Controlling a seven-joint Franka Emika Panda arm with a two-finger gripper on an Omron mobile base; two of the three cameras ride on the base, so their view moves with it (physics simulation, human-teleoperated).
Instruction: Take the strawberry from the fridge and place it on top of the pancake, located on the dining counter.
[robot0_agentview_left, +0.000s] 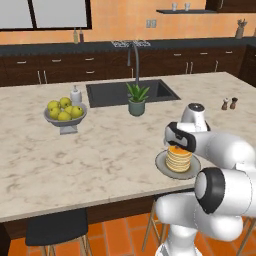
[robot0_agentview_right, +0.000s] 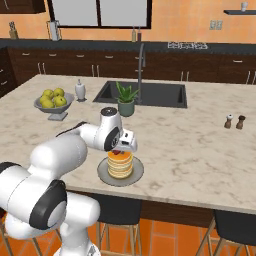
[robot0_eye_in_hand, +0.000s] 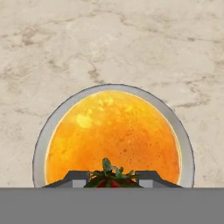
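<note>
- Sitting between the two fingertips (robot0_eye_in_hand: 78, 177), the strawberry (robot0_eye_in_hand: 109, 176) shows its green leafy top and a sliver of red in the hand view
- Pinching the berry from both sides, the gripper (robot0_eye_in_hand: 109, 180) has its tips pressed against it, one on each side of the leaves
- Directly beyond the tips lies the pancake (robot0_eye_in_hand: 113, 135), its orange-topped face spreading out past the berry, with the grey plate (robot0_eye_in_hand: 187, 153) ringing it
- From the right base view, the gripper (robot0_agentview_right: 119, 149) hangs just over the top of the pancake (robot0_agentview_right: 120, 165) stack, a speck of red (robot0_agentview_right: 116, 152) visible at its tips; whether berry and topping touch cannot be told
- From the left base view, the hand (robot0_agentview_left: 181, 140) sits right above the stack (robot0_agentview_left: 179, 158)
- Under the plate is the dining counter (robot0_agentview_left: 75, 160), beige marble all round the hand
- Farther out from the hand stand a potted plant (robot0_agentview_left: 137, 100) beside the dark sink (robot0_agentview_left: 131, 92) with its faucet (robot0_agentview_left: 135, 62), a bowl of yellow fruit (robot0_agentview_left: 65, 114) and a small white bottle (robot0_agentview_left: 75, 94)
- Well off to the other side are two small shakers (robot0_agentview_left: 229, 104)
</note>
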